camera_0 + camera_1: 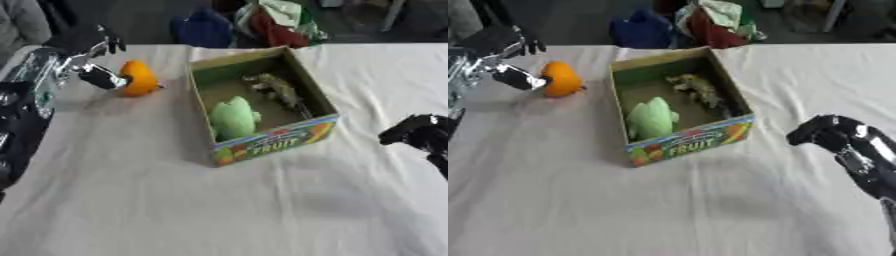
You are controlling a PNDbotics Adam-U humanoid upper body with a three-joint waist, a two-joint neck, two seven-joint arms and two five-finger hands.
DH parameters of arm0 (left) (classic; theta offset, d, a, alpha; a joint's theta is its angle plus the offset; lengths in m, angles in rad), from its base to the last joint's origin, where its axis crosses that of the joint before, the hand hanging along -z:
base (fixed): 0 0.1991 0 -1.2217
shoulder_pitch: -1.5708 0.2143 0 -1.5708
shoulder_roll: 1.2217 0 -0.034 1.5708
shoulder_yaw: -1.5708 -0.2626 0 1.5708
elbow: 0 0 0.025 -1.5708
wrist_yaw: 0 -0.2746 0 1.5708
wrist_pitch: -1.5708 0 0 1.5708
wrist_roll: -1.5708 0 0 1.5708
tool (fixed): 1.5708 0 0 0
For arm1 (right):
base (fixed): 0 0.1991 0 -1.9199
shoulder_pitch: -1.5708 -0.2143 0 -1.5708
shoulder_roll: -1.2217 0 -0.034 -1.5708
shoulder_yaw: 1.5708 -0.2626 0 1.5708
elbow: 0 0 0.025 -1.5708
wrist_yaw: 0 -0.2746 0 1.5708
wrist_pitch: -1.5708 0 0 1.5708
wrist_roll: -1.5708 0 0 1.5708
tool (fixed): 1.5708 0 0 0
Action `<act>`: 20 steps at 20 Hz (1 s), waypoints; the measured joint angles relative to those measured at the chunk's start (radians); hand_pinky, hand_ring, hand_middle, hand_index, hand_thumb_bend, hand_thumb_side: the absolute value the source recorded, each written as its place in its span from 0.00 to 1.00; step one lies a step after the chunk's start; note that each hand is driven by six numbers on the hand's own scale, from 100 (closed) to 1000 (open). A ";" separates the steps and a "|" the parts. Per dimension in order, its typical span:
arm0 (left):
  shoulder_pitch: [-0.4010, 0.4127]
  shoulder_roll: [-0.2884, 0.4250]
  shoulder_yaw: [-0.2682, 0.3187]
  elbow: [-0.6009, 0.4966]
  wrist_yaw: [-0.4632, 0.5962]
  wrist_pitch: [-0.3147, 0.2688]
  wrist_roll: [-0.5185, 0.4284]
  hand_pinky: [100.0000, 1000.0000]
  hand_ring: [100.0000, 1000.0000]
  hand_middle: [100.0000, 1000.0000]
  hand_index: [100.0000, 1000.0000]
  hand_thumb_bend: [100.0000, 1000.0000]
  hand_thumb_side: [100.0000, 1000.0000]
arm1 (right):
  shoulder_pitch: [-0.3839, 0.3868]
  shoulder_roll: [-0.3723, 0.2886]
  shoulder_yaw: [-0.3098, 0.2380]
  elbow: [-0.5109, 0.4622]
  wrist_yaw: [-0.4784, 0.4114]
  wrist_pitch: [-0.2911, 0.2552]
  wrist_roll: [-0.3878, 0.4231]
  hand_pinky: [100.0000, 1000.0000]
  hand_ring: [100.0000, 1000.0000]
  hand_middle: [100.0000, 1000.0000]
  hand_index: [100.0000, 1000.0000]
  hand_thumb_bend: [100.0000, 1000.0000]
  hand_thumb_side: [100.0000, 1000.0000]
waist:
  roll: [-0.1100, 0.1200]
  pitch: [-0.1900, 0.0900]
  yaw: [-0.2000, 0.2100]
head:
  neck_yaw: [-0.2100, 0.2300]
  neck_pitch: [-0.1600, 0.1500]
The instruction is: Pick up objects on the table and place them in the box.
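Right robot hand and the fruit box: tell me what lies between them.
Only bare white tablecloth. In the right eye view, the right robot hand hangs just right of the box, with nothing lying between them.

Matt white cloth on table [175,210]; printed cardboard box [271,141]; glossy orange [140,77].

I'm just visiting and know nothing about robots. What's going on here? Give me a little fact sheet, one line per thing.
Surface: table under a white cloth
Box: open cardboard fruit box, mid-table
Inside box: pale green soft item; darker greenish object, unclear what
Still outside: orange fruit, left of the box
Left hand: at the orange fruit, a finger touching it; grip not discernible
Right hand: right of the box, fingers curled, holding nothing
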 measured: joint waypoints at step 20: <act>0.008 -0.052 0.012 0.081 -0.112 0.034 0.139 0.51 0.38 0.36 0.54 0.13 0.08 | 0.002 0.004 0.000 0.002 0.010 -0.003 -0.002 0.70 0.69 0.57 0.70 0.00 0.62 | -0.001 0.013 -0.026 | 0.001 0.000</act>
